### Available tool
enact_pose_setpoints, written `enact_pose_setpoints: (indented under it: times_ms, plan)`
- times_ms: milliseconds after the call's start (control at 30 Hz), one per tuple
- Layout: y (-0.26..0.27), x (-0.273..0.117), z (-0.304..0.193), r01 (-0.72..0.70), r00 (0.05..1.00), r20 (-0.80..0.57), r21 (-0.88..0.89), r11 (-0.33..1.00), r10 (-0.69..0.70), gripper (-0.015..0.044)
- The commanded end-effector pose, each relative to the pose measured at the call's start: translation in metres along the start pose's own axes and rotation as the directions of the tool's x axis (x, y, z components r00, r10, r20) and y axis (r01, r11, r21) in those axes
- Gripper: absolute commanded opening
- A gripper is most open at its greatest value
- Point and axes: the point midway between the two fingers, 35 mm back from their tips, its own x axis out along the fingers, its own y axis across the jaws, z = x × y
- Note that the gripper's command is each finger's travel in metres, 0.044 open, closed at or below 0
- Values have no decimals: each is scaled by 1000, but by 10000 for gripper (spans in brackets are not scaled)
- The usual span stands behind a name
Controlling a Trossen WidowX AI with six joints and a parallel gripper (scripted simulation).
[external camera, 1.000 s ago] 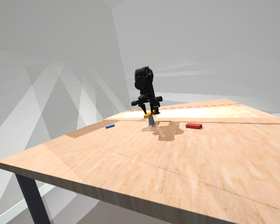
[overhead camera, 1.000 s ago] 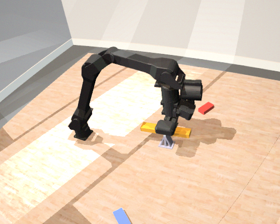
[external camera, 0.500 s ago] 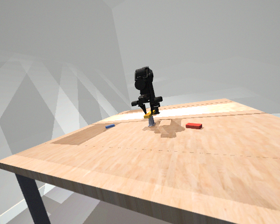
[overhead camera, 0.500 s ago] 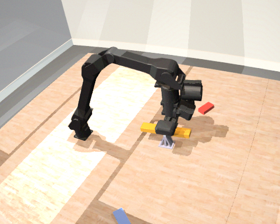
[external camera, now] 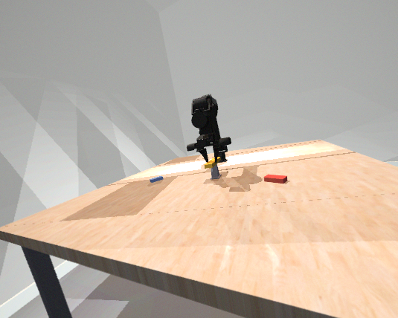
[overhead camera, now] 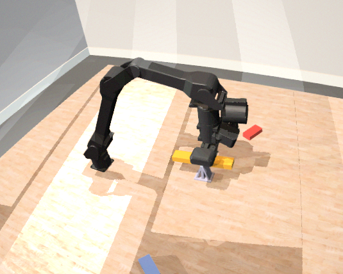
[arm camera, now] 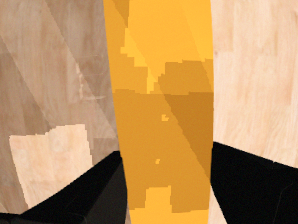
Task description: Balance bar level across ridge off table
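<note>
The yellow bar [overhead camera: 224,162] [external camera: 210,164] [arm camera: 160,107] is held crosswise above the grey ridge [overhead camera: 203,176] [external camera: 215,174]. Both its ends are clear of the table. It looks close to level. My gripper [overhead camera: 205,157] [external camera: 212,162] [arm camera: 165,157] is shut on the bar near its middle, with one black finger on each long side in the wrist view. The ridge stands upright directly under the gripped part. The ridge's top edge is hidden by the bar and the gripper, so I cannot tell whether the bar touches it.
A red block [overhead camera: 252,132] [external camera: 275,179] lies on the table [overhead camera: 261,208] [external camera: 210,238], beyond the bar in the top view. A blue block [overhead camera: 149,265] [external camera: 156,179] lies at that view's bottom edge, partly cut off. The arm's base [overhead camera: 101,164] stands left of the ridge.
</note>
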Motion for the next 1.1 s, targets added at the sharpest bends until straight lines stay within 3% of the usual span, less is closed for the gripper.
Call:
enact_pose_setpoints:
  times_ms: [0, 1067]
  plan:
    - [-1, 0, 0, 3, 1000, 0, 6, 1000, -3, 0]
    - [-1, 3, 0, 3, 1000, 0, 6, 1000, -3, 0]
